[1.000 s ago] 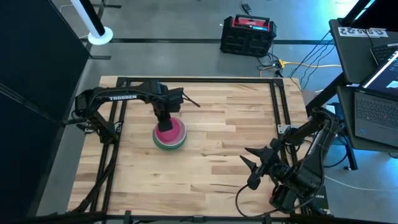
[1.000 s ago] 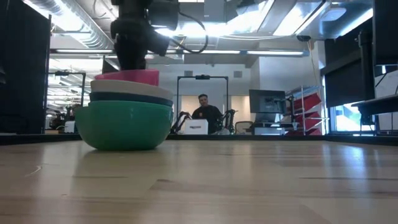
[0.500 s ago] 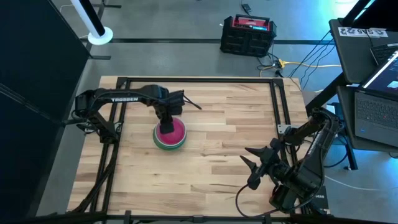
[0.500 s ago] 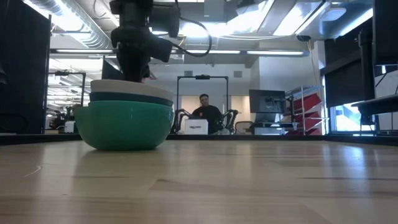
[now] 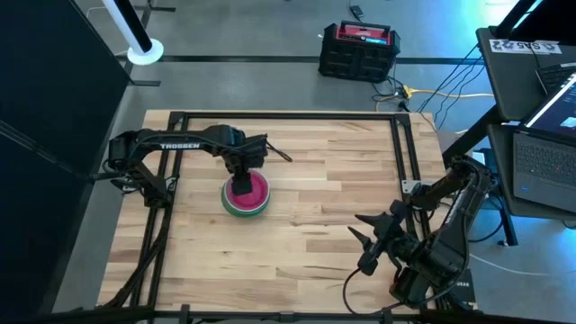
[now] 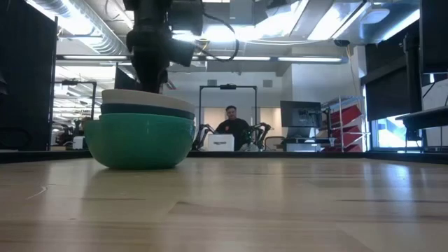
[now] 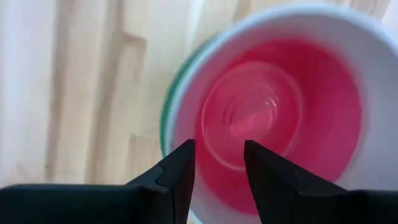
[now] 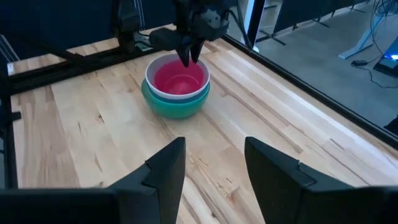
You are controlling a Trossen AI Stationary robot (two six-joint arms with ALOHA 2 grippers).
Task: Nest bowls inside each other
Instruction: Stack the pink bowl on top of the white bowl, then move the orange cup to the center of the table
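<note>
The left gripper (image 5: 241, 175) is hanging over the bowl stack, its fingers (image 7: 180, 171) parted and gripping nothing, tips just above the pink bowl (image 7: 280, 124). That bowl is sitting inside the white bowl (image 8: 163, 89), which is nesting in the teal bowl (image 6: 140, 140) on the table (image 5: 333, 198). The right gripper (image 5: 364, 238) is waiting open, well apart.

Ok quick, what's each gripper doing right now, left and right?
Left gripper: open, empty, above the pink bowl.
Right gripper: open, empty, away from the bowls.
</note>
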